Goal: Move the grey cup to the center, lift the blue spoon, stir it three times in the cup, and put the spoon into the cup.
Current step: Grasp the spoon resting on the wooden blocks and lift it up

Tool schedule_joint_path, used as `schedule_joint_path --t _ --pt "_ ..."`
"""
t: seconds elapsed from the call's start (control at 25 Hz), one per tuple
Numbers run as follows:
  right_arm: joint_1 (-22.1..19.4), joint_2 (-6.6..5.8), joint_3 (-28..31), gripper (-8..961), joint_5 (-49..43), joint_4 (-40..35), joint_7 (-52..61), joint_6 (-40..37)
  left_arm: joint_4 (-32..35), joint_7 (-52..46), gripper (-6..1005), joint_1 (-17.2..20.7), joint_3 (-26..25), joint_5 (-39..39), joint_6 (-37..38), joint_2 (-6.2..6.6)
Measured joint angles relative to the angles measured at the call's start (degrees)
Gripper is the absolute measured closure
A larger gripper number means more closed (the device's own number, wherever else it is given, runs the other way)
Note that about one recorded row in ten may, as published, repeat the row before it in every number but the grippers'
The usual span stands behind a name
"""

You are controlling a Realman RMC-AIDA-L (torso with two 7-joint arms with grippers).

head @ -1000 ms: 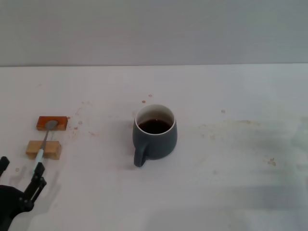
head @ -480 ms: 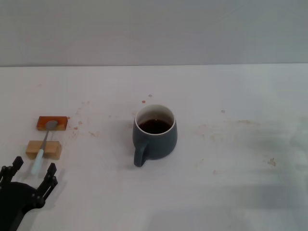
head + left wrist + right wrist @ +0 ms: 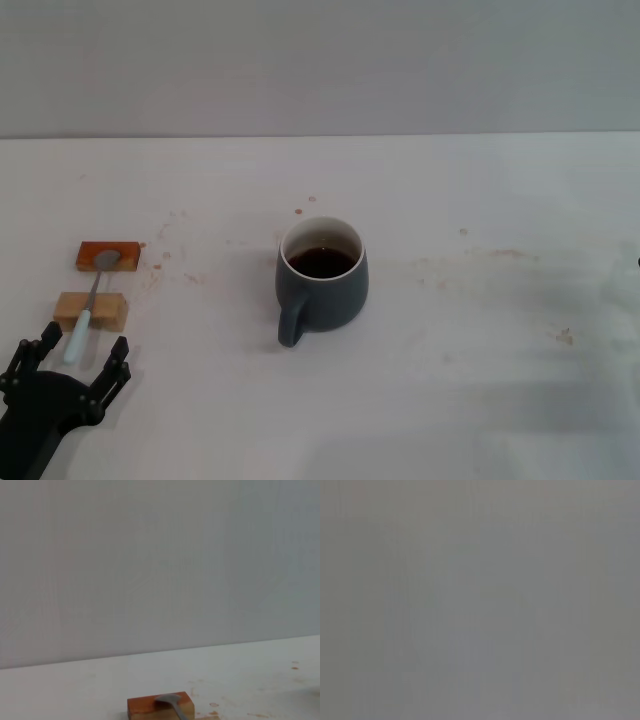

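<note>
The orange block (image 3: 160, 706) and spoon handle are cropped (left wrist view); the right gripper is unseen.

Matt grey cup (image 3: 322, 283); metal-bowled blue spoon (image 3: 90, 309); wooden blocks (image 3: 107, 256).

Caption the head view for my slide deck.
Open left claw straddles spoon handle on two blocks; cup sits centred.

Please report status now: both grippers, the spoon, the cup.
Left gripper open, jaws either side of blue spoon handle tip. Right gripper out of view. Spoon lies across two wooden blocks. Grey cup centered, nothing blocking.
</note>
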Motion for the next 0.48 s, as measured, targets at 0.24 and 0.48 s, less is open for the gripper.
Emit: schedule_joint_path --t 0.24,0.48 --pt "0.14 0.00 -0.08 954 0.00 0.00 0.00 0.29 0.03 0.02 171 -0.22 0.00 -0.06 -0.09 0.05" --pt "0.37 0.00 -0.02 954 -0.10 0.00 0.00 0.63 -0.02 0.33 171 -0.28 -0.48 -0.20 -0.12 0.06"
